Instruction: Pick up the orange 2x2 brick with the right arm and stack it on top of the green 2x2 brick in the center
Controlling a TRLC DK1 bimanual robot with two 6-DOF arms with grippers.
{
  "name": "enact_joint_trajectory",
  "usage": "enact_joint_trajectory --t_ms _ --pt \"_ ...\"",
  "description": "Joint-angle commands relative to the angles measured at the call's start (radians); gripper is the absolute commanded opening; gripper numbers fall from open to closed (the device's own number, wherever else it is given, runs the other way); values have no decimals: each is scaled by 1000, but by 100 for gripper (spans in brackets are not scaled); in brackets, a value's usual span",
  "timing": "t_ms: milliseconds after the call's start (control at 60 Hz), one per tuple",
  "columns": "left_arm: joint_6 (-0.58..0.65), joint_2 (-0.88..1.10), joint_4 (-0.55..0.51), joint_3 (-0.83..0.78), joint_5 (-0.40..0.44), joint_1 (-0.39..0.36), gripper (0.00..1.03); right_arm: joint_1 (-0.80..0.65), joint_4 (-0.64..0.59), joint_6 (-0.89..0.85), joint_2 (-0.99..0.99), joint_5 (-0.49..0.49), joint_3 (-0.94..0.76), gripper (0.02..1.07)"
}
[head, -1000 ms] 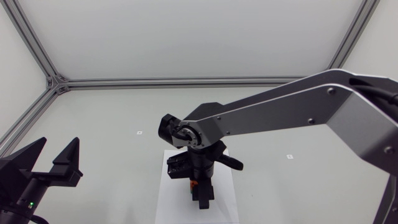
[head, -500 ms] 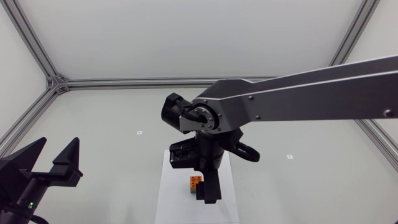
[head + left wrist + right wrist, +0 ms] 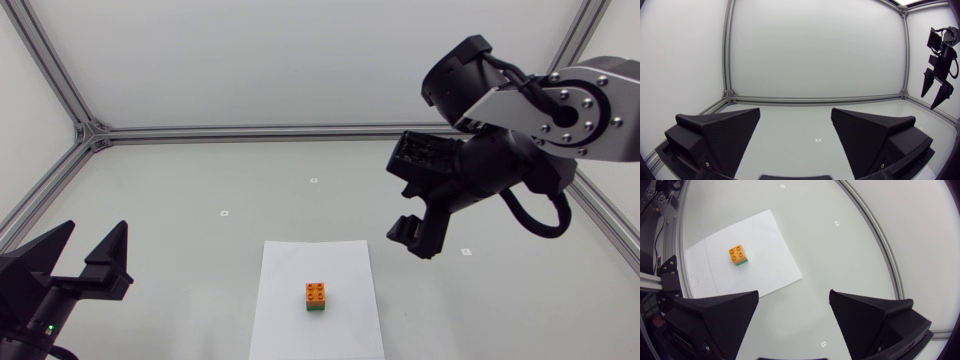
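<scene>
Orange 2x2 brick (image 3: 316, 292) sat squarely on top of the green 2x2 brick (image 3: 316, 309), studs up. The pair stood on a white paper sheet (image 3: 290, 325) at the near middle of the table (image 3: 180, 190), and nothing was touching them.

My right gripper (image 3: 413, 240) hung high over the table, to the right of the sheet and a little farther back, well apart from the stack. Its fingers were spread wide, pointing down, with nothing between them. Through its wrist camera I saw the stack down on the sheet, ahead of its fingers. My right arm (image 3: 570, 110) came in from the right edge, wrist bent sharply downward.

My left gripper (image 3: 96, 228) hung high at the near left corner, also wide and empty, tips aimed at the far side.

A few small square marks (image 3: 224, 213) dotted the tabletop, too small for me to read. A frame rail (image 3: 250, 131) ran along the far edge.
</scene>
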Motion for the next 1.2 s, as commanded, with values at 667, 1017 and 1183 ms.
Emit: enact_joint_trajectory --t_ms 667,1017,1183 --pt "5 -4 -11 -41 3 -1 99 -552 572 123 -625 -7 -588 102" --pt "5 -4 -11 -41 3 -1 99 -559 703 257 -920 45 -787 102" --pt "5 -4 -11 -41 3 -1 99 -554 726 325 -1007 45 -849 102"
